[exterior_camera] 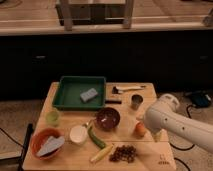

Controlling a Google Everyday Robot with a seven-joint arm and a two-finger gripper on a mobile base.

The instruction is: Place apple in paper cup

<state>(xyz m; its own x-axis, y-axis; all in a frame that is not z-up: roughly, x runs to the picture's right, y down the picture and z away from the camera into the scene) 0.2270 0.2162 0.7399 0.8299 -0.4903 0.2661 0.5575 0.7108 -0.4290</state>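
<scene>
The apple (140, 129), small, round and orange-red, lies on the wooden table (65, 159) toward its right side. The white paper cup (78, 134) stands upright to the left of it, nearer to me than the dark maroon bowl (108, 118). My white arm (172, 122) reaches in from the right. My gripper (156, 134) is low at the arm's end, just right of the apple and mostly hidden by the arm. I cannot tell whether it touches the apple.
A green tray (67, 95) with a grey sponge (89, 94) stands at the back. Also here: a small metal cup (136, 101), a green cup (52, 117), an orange bowl (46, 143), a green vegetable (96, 137), a corn cob (101, 153), dark grapes (124, 153).
</scene>
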